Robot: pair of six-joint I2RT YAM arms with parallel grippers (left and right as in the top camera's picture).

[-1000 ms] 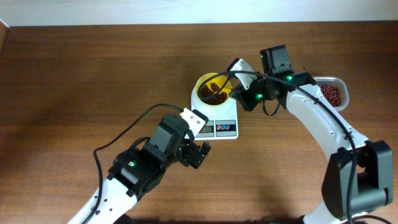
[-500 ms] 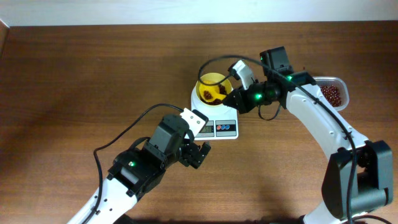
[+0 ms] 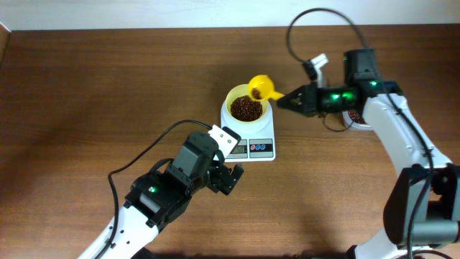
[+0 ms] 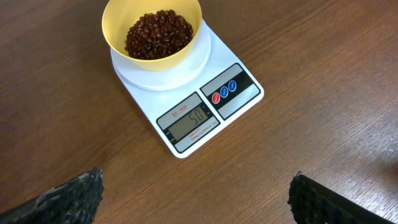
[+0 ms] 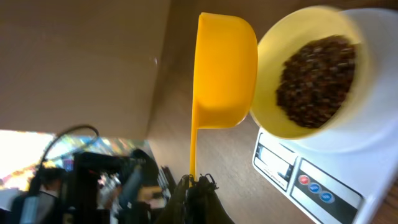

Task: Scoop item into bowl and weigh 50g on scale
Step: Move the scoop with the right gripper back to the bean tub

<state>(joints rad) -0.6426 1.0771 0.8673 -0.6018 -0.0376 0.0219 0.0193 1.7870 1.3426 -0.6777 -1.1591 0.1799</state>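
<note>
The right arm (image 3: 388, 137) reaches up from the near right corner and bends across toward the middle of the table (image 3: 108, 79). Its right claw (image 3: 289, 100) points left and is clamped on the thin handle of a yellow scoop (image 3: 263, 88). The scoop hangs in the air at the bowl's upper right rim, turned on its side so the wrist camera sees its back (from overhead I can see a few beans in it).

The left arm (image 3: 154, 198) is held well above the table at the near left. Its left claw (image 3: 230, 175) is aimed at the front of the scale, close but not touching, with its fingers (image 4: 71, 193) spread wide and nothing between them.

By my count there is one bowl (image 4: 118, 46), one scale (image 4: 245, 102) and one scoop. The bowl sits on the scale's round plate, behind the display (image 4: 189, 119), which seems to read 50. Beside the display are three buttons (image 4: 224, 91), one red and two blue. The beans (image 4: 158, 34) lie heaped in the bowl, far too many to count.
</note>
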